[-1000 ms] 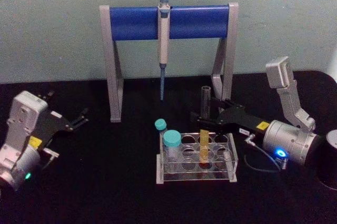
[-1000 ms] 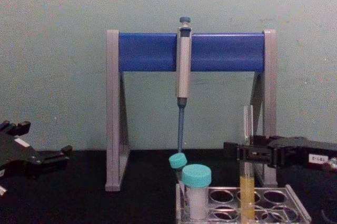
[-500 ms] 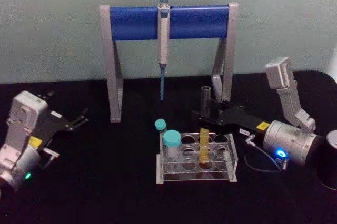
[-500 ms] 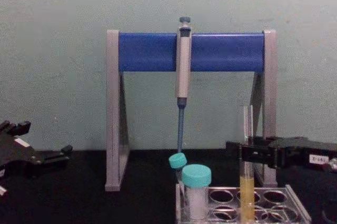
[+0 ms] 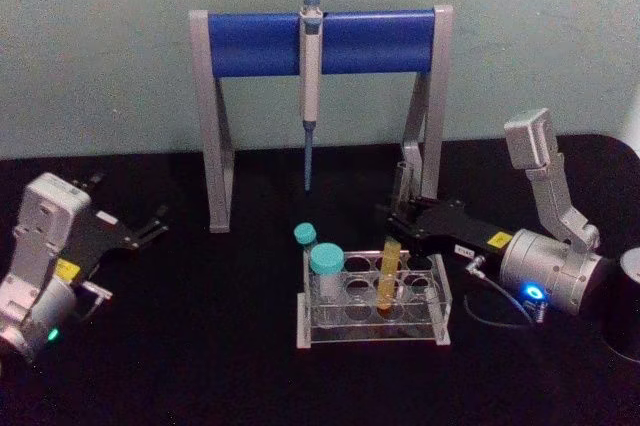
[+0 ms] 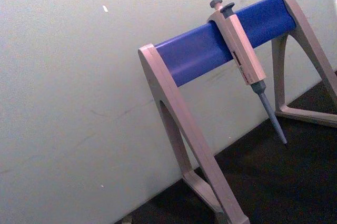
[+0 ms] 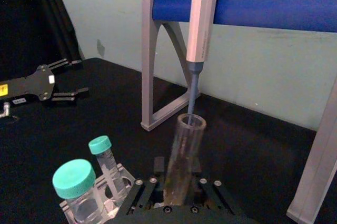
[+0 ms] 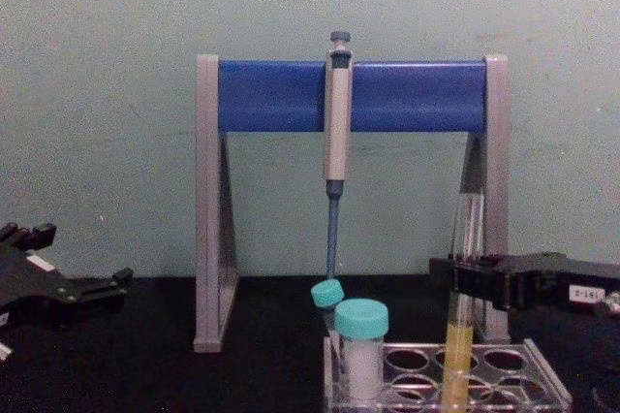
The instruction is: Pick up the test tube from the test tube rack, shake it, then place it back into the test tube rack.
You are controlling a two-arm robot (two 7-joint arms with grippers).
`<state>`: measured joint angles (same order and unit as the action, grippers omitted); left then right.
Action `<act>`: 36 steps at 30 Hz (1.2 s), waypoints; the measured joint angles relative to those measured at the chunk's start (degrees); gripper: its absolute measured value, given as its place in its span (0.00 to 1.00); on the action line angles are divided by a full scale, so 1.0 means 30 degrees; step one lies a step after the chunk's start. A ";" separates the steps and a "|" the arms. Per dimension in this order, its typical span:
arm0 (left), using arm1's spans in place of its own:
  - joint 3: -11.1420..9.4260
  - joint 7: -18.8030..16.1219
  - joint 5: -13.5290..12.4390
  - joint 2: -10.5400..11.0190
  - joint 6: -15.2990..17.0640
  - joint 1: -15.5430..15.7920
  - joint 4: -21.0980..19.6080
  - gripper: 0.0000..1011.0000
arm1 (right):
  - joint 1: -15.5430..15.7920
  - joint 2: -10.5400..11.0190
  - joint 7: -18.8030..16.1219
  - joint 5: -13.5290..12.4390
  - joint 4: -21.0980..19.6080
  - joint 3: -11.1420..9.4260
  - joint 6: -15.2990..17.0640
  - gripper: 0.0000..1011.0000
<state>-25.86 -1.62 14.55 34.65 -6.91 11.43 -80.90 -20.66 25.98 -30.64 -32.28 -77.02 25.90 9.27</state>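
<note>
Gripping the tall clear glass test tube (image 5: 387, 276) above its yellow liquid, the right claw (image 5: 399, 217) is closed on it just behind the low clear acrylic test tube rack (image 5: 372, 334). The tube leans, its round bottom seated in a rack hole. Lifting, shaking and returning all seem left to do. The left claw (image 5: 150, 226) hovers well left of the rack above the black desk (image 5: 200, 356), fingers spread.
</note>
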 joint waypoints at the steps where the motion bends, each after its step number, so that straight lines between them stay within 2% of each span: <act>1: -0.0001 0.0001 0.0000 0.0000 -0.0001 0.0001 0.0001 1.00 | 0.0000 0.0001 0.0000 0.0001 0.0000 0.0000 -0.0001 0.29; 3: -0.0001 0.0001 0.0000 0.0000 -0.0001 0.0002 0.0000 1.00 | 0.0000 0.0001 0.0000 -0.0001 -0.0003 0.0000 -0.0003 0.24; 21: -0.0001 0.0001 0.0001 0.0000 -0.0001 0.0000 0.0000 1.00 | 0.0001 0.0132 -0.0009 -0.0001 -0.0127 0.0207 -0.0304 0.23; 28: -0.0001 0.0001 0.0000 0.0000 -0.0001 0.0001 0.0000 1.00 | 0.0022 0.0358 -0.0011 0.0682 -0.0563 0.0597 -0.1033 0.23; 36: 0.0000 0.0001 0.0001 0.0000 -0.0001 0.0000 0.0001 1.00 | 0.0228 0.0529 0.0187 0.1454 -0.1161 0.0698 -0.1612 0.23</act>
<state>-25.86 -1.62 14.55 34.65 -6.91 11.43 -80.90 -19.98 27.57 -30.08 -27.92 -80.51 27.99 4.43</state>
